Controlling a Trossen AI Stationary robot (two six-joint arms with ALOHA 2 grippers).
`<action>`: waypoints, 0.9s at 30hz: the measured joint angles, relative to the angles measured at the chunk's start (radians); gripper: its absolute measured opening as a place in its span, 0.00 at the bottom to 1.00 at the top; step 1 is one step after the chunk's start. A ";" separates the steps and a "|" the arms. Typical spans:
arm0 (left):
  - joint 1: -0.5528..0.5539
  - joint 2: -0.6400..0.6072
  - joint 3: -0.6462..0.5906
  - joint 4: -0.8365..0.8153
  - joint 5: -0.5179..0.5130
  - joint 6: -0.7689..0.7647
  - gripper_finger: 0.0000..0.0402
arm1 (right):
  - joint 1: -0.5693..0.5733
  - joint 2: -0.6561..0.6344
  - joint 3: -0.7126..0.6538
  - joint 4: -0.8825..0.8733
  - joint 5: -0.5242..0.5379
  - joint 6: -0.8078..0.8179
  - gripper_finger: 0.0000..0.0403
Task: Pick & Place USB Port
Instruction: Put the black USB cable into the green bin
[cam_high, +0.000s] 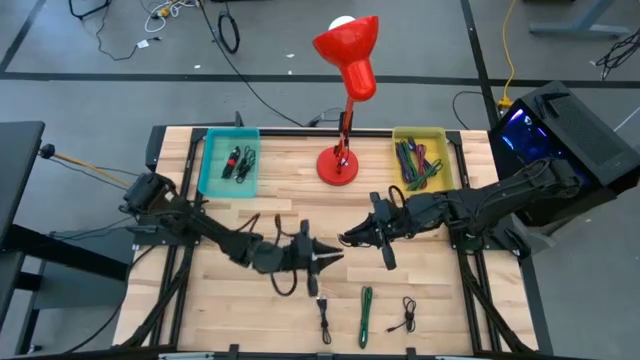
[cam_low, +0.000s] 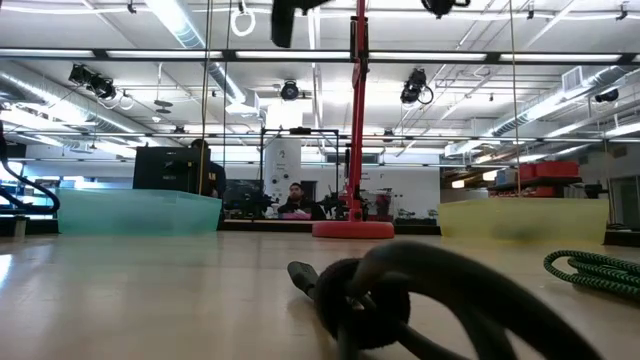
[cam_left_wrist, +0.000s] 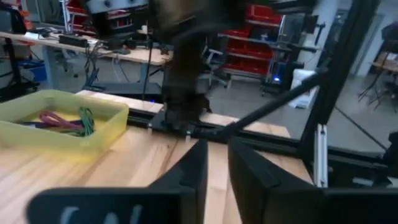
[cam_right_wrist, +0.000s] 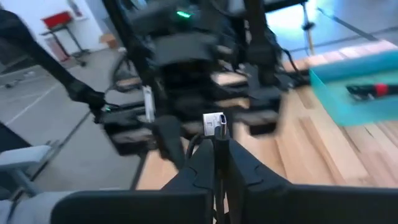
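Clenched the right tool (cam_high: 347, 240) on a silver USB plug (cam_right_wrist: 214, 124), metal end standing up past the fingertips. Hung over the middle of the bench (cam_high: 280, 200), just beside the left tool (cam_high: 333, 258), tips almost meeting. Found the left tool slightly released, a narrow strip of bare wood showing between its fingers (cam_left_wrist: 193, 171). Saw open wood in front of and behind both arms. Noted crowding along the far edge: teal bin (cam_high: 230, 165) left, red lamp (cam_high: 345, 165) centre, yellow bin (cam_high: 420, 160) right. Counted three loose cables by the near edge: black cable (cam_high: 325, 320), green cable (cam_high: 366, 315), small black cable (cam_high: 405, 315).
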 joint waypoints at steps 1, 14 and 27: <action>0.017 0.000 0.000 0.008 0.023 0.001 0.20 | 0.000 0.000 0.007 0.003 -0.012 -0.005 0.02; 0.123 0.001 0.000 0.174 0.258 0.041 0.49 | 0.000 -0.005 0.027 -0.011 -0.041 -0.031 0.02; 0.173 0.001 0.001 0.255 0.337 0.018 0.43 | -0.001 -0.005 0.027 0.064 -0.046 -0.057 0.02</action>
